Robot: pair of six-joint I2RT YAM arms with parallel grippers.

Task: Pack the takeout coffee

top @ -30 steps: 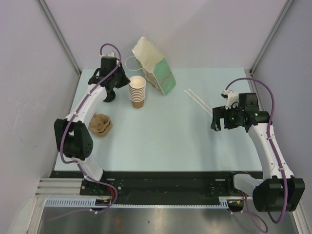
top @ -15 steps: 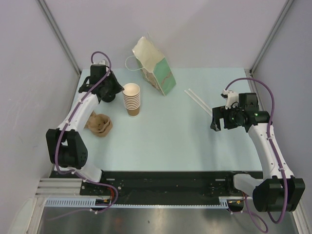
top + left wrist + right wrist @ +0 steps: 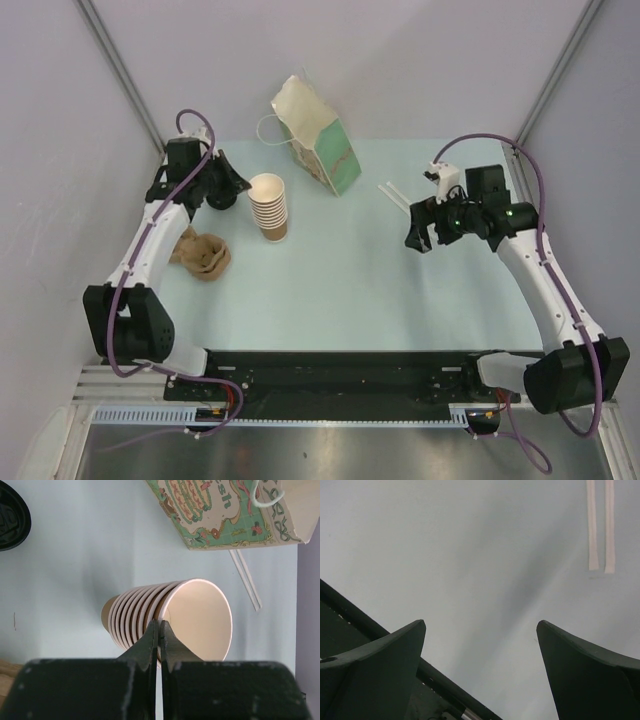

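Change, L arm: left gripper (image 3: 159, 626) has shifted a little left and toward the table's front. Jaws pressed together, tips at the top cup's rim; can't tell if paper is pinched.
Change, stack: stack of nested lidless brown paper cups (image 3: 268, 206) has slid left w/ it and leans slightly.
Change, R arm: right gripper (image 3: 481, 625) has swung in toward the two flat white straws (image 3: 600, 525). Jaws spread wide, nothing between.
Meaning: judged prep only; coffee not yet packed.
Task item: takeout coffee, a small brown kraft cup w/ round black plastic lid (image 3: 9, 515). Only the glossy lid edge shows, near the left gripper at rear-left, outside the bag.
Bag: cream paper bag w/ green printed side and white cord handle (image 3: 318, 140), creased, tilted, at rear centre.
Carrier: brown moulded-pulp cup carrier (image 3: 205, 255), rough and lumpy, left side.
Cups, texture: thin rolled rims, cream inside, tapered.
Surface: pale blue table (image 3: 350, 290), smooth, matte.
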